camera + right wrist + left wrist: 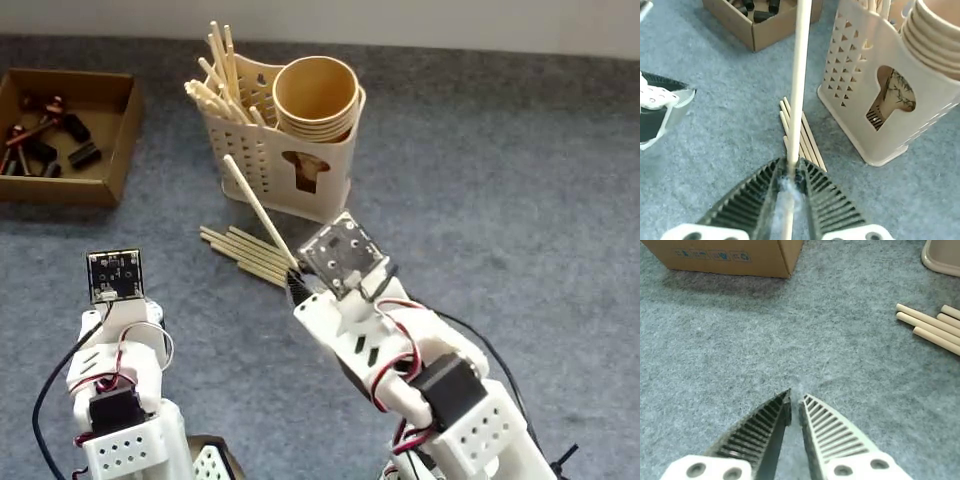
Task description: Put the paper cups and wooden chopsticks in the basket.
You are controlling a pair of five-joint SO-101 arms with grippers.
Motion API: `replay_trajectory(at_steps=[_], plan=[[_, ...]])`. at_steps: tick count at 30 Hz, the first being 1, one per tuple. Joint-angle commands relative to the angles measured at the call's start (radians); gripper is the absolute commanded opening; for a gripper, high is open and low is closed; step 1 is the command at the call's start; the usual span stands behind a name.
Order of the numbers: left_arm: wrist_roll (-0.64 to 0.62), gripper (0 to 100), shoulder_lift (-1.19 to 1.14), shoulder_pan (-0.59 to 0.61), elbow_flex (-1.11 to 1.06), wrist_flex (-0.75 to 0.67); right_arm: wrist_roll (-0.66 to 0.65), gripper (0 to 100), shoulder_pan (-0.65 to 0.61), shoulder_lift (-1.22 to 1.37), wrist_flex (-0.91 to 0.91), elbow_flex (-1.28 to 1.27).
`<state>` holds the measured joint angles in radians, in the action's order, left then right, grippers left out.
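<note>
A cream perforated basket [300,190] [855,95] stands at the back of the table with a stack of paper cups [316,97] [935,35] and several wooden chopsticks [222,80] in it. Several more chopsticks [245,255] [927,325] [807,140] lie on the felt in front of it. My right gripper [296,278] [792,172] is shut on one chopstick [258,210] [799,75], which slants up toward the basket. My left gripper [795,399] hangs shut over bare felt, left of the loose chopsticks, holding nothing.
A cardboard box [65,135] [725,257] [757,20] with dark parts sits at the back left. Grey felt [500,200] covers the table, with free room to the right of the basket.
</note>
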<state>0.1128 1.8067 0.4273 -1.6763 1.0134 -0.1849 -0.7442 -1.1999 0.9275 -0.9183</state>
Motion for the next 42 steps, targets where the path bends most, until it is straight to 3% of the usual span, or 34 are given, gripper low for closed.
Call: replay_trajectory(at_steps=[1,7,15,26,35,42], plan=[[0.003,4,0.002,-0.024,-0.021,0.005,0.009,0.4,0.01,-0.045,-0.002,0.015],[0.003,4,0.002,-0.024,-0.021,0.005,0.005,0.4,0.012,-0.047,-0.157,0.008],[0.003,4,0.002,-0.024,-0.021,0.005,0.002,0.4,0.044,-0.047,-0.214,0.016],[0.003,4,0.002,-0.021,-0.021,0.005,-0.068,0.4,0.084,-0.039,-0.673,0.005],[0.003,4,0.002,-0.019,-0.021,0.005,-0.068,0.4,0.087,0.243,-0.909,0.028],[0.003,4,0.002,-0.019,-0.021,0.005,-0.068,0.4,0.087,0.475,-1.023,0.213]])
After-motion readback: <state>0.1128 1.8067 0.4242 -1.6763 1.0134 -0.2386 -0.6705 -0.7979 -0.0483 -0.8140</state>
